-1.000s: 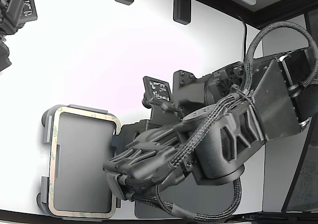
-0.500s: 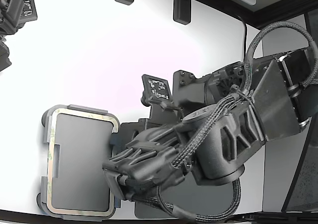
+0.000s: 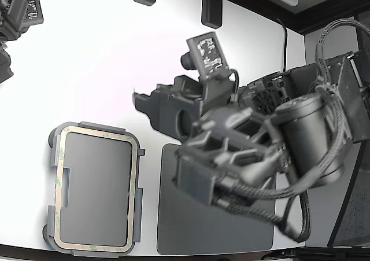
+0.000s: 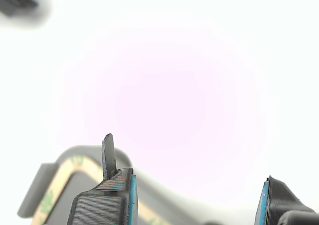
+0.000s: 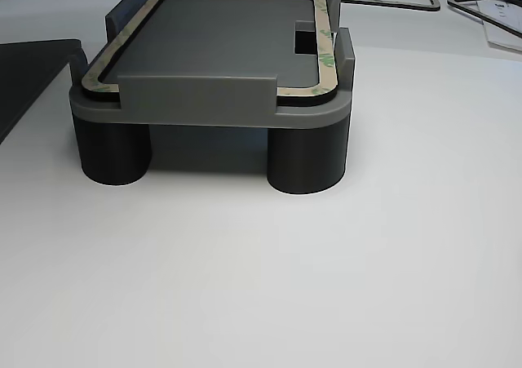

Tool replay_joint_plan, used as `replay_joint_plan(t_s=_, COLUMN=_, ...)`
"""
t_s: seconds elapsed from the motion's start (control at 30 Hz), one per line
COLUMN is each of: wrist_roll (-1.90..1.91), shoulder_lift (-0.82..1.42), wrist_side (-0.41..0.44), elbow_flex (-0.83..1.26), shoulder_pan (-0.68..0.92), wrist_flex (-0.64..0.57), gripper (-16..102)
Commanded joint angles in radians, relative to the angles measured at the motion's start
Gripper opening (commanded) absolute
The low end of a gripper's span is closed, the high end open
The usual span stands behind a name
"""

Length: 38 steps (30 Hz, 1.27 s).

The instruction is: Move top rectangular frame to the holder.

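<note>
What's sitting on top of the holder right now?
The tan frame lies flat on the holder, inside its raised edge tabs, around a dark grey centre panel. The gripper is off it, open and empty. Whatever lies beneath the frame's strip is covered.

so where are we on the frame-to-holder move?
Looks essentially done. The frame lies flat on the holder, inside its edge tabs; the other view agrees. Nothing is in hand: the claw is open and empty, off the holder on the exterior view's right, above the dark mat. Left: at most parking the arm.
</note>
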Motion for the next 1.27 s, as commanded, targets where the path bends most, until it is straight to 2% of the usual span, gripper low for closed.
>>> replay_joint_plan(t_s=0.0, wrist_roll=-0.526, shoulder_lift=0.322, wrist_side=-0.031, elbow_flex=0.215, shoulder_pan=-0.072, wrist_flex=-0.175, gripper=100)
replay_joint_plan(t_s=0.1, wrist_roll=-0.802, shoulder_lift=0.548, wrist_side=-0.144, elbow_flex=0.437, shoulder_pan=-0.179, wrist_flex=-0.344, gripper=100)
replay_joint_plan(t_s=0.2, wrist_roll=-1.037, shoulder_lift=0.749, wrist_side=-0.313, elbow_flex=0.653, shoulder_pan=-0.314, wrist_flex=-0.476, gripper=100)
replay_joint_plan(t_s=0.4, wrist_roll=-1.302, shoulder_lift=1.046, wrist_side=-0.494, elbow_flex=0.968, shoulder_pan=-0.489, wrist_flex=-0.611, gripper=100)
replay_joint_plan(t_s=0.63, wrist_roll=-1.335, shoulder_lift=1.295, wrist_side=-0.537, elbow_flex=1.18, shoulder_pan=-0.502, wrist_flex=-0.606, gripper=100)
replay_joint_plan(t_s=1.23, wrist_roll=-1.33, shoulder_lift=1.301, wrist_side=-0.52, elbow_flex=1.187, shoulder_pan=-0.5, wrist_flex=-0.603, gripper=100)
